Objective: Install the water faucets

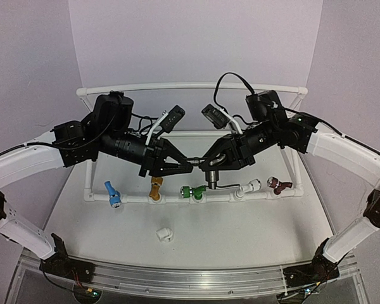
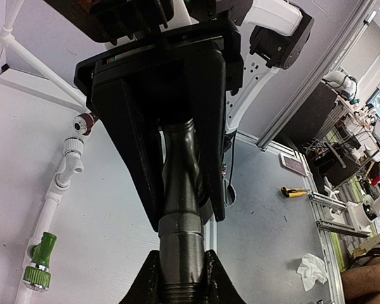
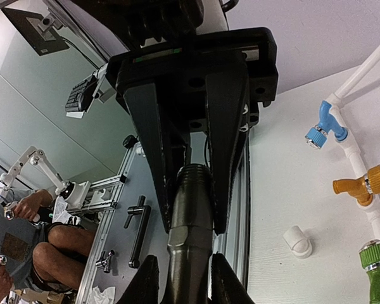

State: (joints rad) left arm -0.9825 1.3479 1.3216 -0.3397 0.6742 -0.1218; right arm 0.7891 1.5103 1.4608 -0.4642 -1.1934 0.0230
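Left gripper (image 2: 180, 282) is clamped tight on the threaded end of the dark grey faucet (image 1: 201, 164), which hangs in mid-air just above the white pipe rail (image 1: 136, 199), roughly over the green tap (image 1: 191, 192). Right gripper (image 3: 185, 278) is pinched on its other end. Blue tap (image 1: 112, 193) and gold tap (image 1: 156, 189) sit further left, white tap (image 1: 248, 187) and maroon tap (image 1: 280, 185) further right.

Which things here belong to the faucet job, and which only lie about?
Job: dark grey faucet; blue faucet; gold faucet; green faucet; white faucet; maroon faucet; white pipe; loose white fitting, probably.
Lying about: yellow tool; crumpled tissue; black handle.
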